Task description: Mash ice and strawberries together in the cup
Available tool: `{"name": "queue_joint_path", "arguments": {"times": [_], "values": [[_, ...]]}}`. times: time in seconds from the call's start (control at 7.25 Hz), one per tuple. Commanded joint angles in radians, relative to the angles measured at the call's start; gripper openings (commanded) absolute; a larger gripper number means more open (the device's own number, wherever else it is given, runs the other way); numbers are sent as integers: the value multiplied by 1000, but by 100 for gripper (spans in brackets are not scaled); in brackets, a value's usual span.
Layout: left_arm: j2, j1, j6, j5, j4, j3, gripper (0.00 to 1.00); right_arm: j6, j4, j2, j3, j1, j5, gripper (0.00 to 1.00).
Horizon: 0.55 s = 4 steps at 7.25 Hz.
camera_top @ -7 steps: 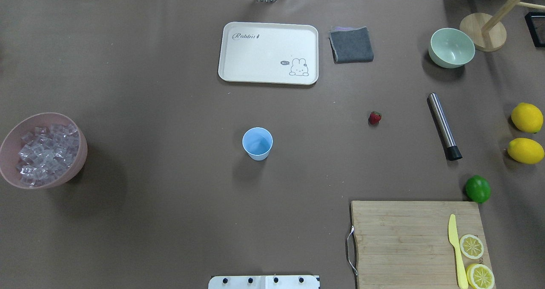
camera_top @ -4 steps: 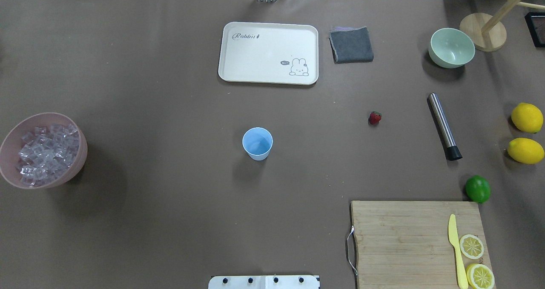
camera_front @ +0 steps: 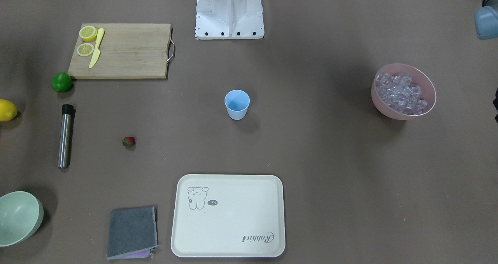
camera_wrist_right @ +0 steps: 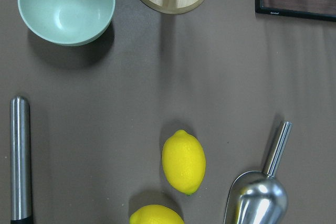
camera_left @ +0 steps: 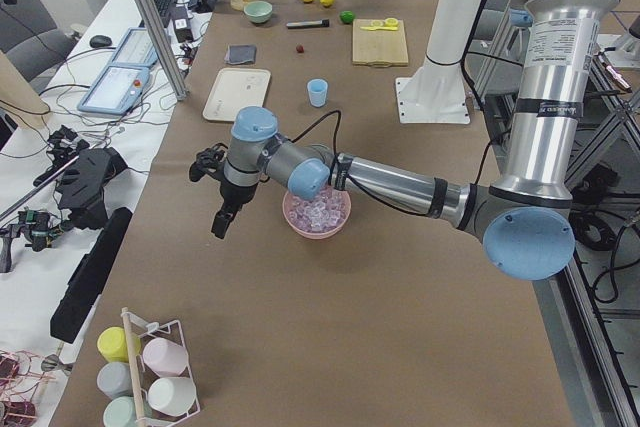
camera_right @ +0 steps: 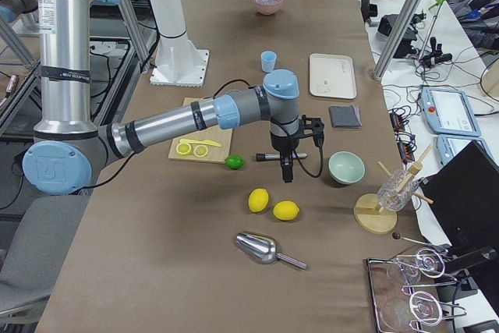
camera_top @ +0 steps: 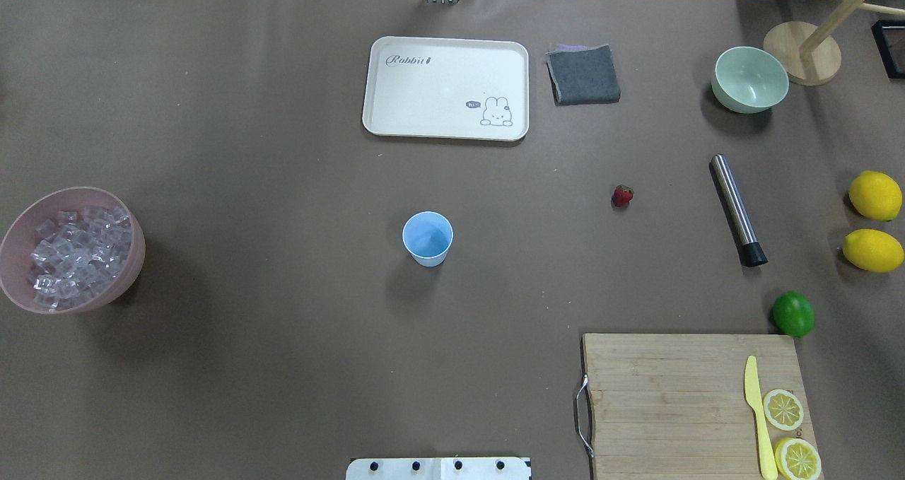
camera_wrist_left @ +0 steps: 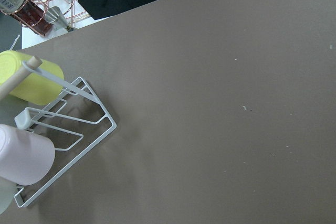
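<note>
The light-blue cup (camera_top: pixel 427 238) stands upright and empty at the table's middle. The small red strawberry (camera_top: pixel 622 196) lies on the table to its right. The ice (camera_top: pixel 78 254) fills a pink bowl (camera_top: pixel 134 254) at the left edge. Neither gripper appears in the overhead view. In the exterior left view, my left gripper (camera_left: pixel 220 222) hangs just beside the pink bowl (camera_left: pixel 317 230), and it is open. In the exterior right view, my right gripper (camera_right: pixel 286 171) hovers between the steel muddler (camera_right: pixel 269 157) and the lemons (camera_right: pixel 260 200), also open.
A steel muddler (camera_top: pixel 737 210), a lime (camera_top: pixel 793 314) and two lemons (camera_top: pixel 875 195) lie at the right. A cutting board (camera_top: pixel 672 395) with a knife and lemon slices sits front right. A tray (camera_top: pixel 445 88), grey cloth (camera_top: pixel 583 74) and green bowl (camera_top: pixel 749 79) line the back.
</note>
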Motion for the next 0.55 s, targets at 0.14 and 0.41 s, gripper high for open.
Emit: {"name": "queue_joint_path", "arguments": {"times": [0.14, 0.41], "values": [[39, 60, 6, -134, -3, -70, 98, 0, 0, 0, -2, -3, 2, 100], [56, 116, 12, -134, -23, -90, 98, 2, 0, 0, -5, -6, 2, 100]]}}
